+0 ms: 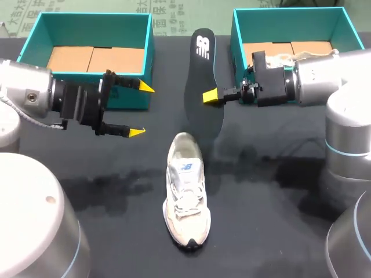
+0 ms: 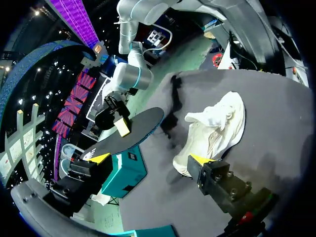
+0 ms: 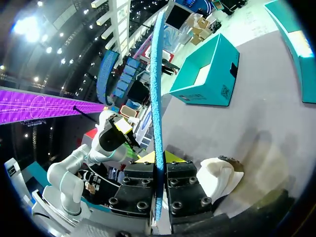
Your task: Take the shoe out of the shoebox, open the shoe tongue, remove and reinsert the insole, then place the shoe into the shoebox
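Right jaws: closed on the insole (image 3: 157,98), one finger on each face, partway along its length. It is held tilted, black face up, clear of the counter (image 1: 272,226). The head view shows its black face, and the right wrist view shows a blue edge running out ahead of the fingers. Left jaws: open wide and empty, with the yellow tips (image 1: 146,88) well apart and pointing across at the insole without touching it. The shoe (image 1: 185,191) lies on the counter below and ahead of both pairs of jaws, touched by neither. Its heel end is nearest the insole's lower end and its toe points away from both arms' reach. In the left wrist view the mouth looks slack and gaping, but I cannot tell how far back the tongue sits. One teal box (image 1: 87,29) stands behind the left jaws and a second (image 1: 290,26) behind the right arm; cardboard shows inside them, with crumpled white paper too in the second. Judgement: the shoe is out and the insole is out, so reinsertion is the step in hand. The next move calls for turning the insole flat, lining it up with the shoe's length and feeding the toe end into the mouth. The left jaws would likely have to steady the shoe or hold the tongue back, since a light shoe may slide under the push.
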### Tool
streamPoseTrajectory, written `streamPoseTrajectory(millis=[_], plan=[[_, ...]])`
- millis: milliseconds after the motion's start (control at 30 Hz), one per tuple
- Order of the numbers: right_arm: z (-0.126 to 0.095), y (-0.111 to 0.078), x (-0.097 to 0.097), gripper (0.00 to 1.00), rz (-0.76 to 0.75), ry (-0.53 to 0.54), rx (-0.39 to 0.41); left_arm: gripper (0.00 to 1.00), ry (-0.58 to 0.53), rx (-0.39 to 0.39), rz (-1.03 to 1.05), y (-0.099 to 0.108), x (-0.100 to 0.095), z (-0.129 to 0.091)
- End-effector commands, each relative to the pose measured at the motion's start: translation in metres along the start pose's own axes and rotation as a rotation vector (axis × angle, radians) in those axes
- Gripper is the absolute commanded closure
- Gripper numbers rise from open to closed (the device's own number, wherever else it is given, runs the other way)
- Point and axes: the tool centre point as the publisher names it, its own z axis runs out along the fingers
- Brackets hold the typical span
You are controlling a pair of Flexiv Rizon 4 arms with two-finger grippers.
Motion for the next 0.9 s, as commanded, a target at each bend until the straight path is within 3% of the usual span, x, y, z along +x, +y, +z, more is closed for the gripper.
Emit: streamPoseTrajectory(millis=[33, 133, 200, 533, 633, 700, 733, 900], plan=[[0.011, -0.012, -0.011, 1.0, -0.045, 0.048, -0.102, 0.0, 0.119, -0.224, -0.242, -0.005, 0.001, -0.005], [0.013, -0.01, -0.01, 1.0, -0.102, 0.053, -0.139, 0.0, 0.184, -0.302, -0.343, -0.003, 0.008, -0.009], [0.016, -0.009, -0.012, 1.0, -0.105, 0.013, -0.162, 0.0, 0.254, -0.497, -0.288, 0.003, 0.015, -0.01], [0.016, -0.009, -0.012, 1.0, -0.105, 0.013, -0.162, 0.0, 0.254, -0.497, -0.288, 0.003, 0.015, -0.01], [0.016, -0.009, -0.012, 1.0, -0.105, 0.013, -0.162, 0.0, 0.296, -0.397, -0.418, 0.01, 0.027, 0.013], [0.017, -0.013, -0.017, 1.0, -0.101, 0.027, -0.166, 0.0, 0.331, -0.41, -0.467, 0.016, 0.032, 0.019], [0.017, -0.015, -0.019, 1.0, -0.102, 0.025, -0.167, 0.0, 0.331, -0.362, -0.494, 0.017, 0.035, 0.02], [0.018, -0.021, -0.021, 1.0, -0.143, 0.029, -0.175, 0.0, 0.379, -0.368, -0.592, 0.027, 0.049, 0.023]])
